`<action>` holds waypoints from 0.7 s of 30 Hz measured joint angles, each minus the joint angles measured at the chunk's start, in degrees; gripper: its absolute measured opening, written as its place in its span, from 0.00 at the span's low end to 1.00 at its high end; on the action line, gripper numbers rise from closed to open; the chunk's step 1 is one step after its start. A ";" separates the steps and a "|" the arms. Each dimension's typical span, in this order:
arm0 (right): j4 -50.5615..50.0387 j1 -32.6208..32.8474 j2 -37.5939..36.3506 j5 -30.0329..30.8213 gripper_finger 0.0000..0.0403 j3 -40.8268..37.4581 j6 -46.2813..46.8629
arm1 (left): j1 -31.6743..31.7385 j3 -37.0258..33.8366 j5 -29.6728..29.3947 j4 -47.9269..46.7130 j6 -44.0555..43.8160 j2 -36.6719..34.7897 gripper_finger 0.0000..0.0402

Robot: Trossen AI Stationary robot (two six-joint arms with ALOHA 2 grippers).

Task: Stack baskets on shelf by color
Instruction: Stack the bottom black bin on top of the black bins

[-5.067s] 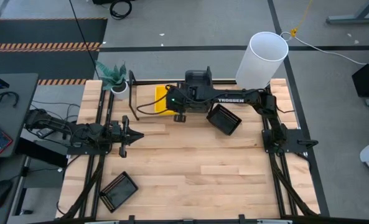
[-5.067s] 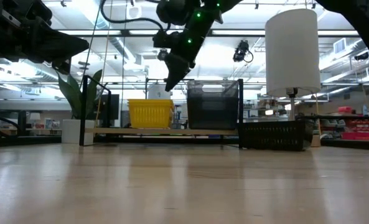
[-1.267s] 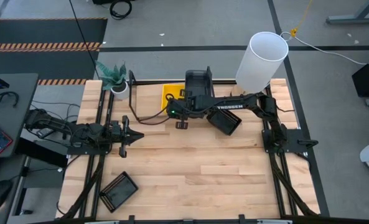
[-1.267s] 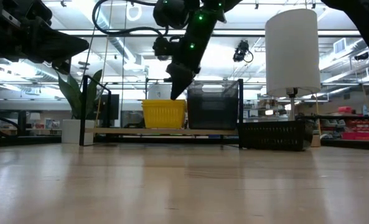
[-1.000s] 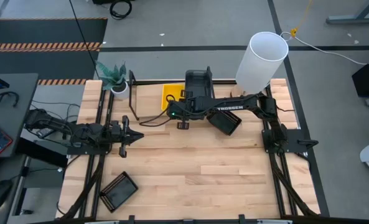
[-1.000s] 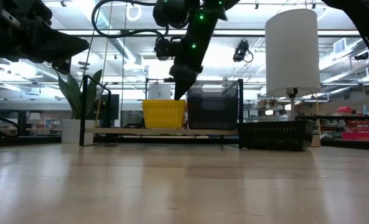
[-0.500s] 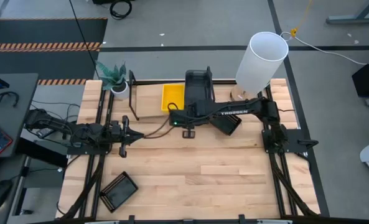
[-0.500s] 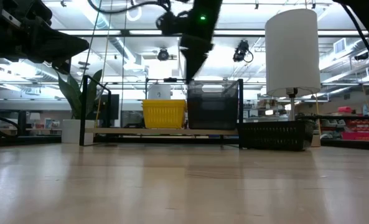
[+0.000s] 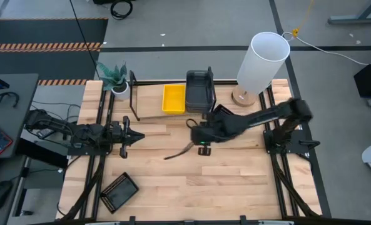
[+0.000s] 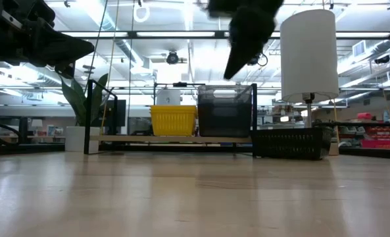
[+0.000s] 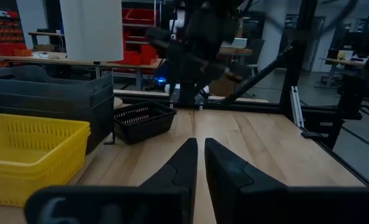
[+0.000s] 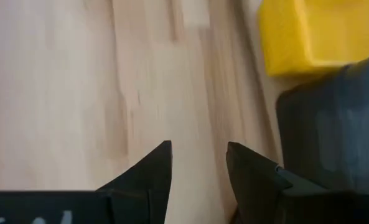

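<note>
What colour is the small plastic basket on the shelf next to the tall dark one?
Bright yellow plastic basket, seen best in the low view.

Grey floor — perhaps concrete

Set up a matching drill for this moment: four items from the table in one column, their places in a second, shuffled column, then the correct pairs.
Items:
1. yellow basket
2. dark grey basket
3. black mesh basket
4. right gripper

Places:
A. on the tabletop near the front left corner
B. over the bare middle of the table, empty, jaws apart
C. on the shelf, left of its neighbour
D. on the shelf, right of its neighbour

Pairs: 1-C, 2-D, 3-A, 4-B
</note>
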 joint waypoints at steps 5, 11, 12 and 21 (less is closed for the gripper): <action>16.16 3.30 -12.90 6.41 0.39 -12.42 -3.89 | 0.01 -0.01 0.00 -0.02 0.01 0.00 0.09; 42.56 4.61 -28.94 8.09 0.39 -24.98 -18.38 | 0.02 -0.02 0.00 0.00 -0.01 -0.01 0.07; 46.34 4.62 -31.29 8.07 0.39 -26.58 -20.40 | 0.00 0.00 0.02 -0.02 0.01 0.01 0.07; 61.04 4.61 -45.38 5.16 0.39 -33.79 -21.60 | -0.02 -0.02 0.02 0.43 -2.28 0.01 0.10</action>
